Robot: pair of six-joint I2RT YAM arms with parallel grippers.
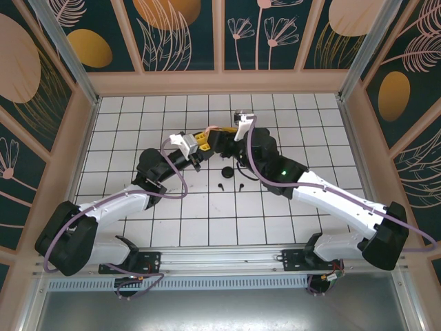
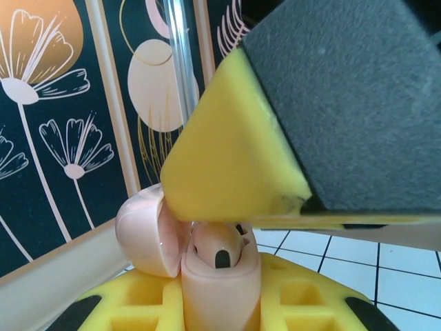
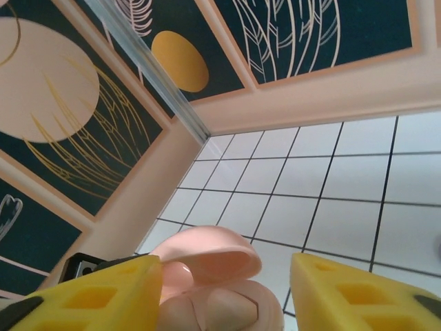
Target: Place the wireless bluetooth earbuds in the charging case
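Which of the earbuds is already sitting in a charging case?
The pink earbud, seated in the open pink case that the left pincer grips. The two black earbuds lie loose on the white tiles.

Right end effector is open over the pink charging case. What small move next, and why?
Probably back the right end effector straight off the glossy pink clamshell charging case: its yellow fingers stand apart, empty, and a small pink earbud already sits in the case, which the left end effector grips.

no legible text, no labels, no numbers
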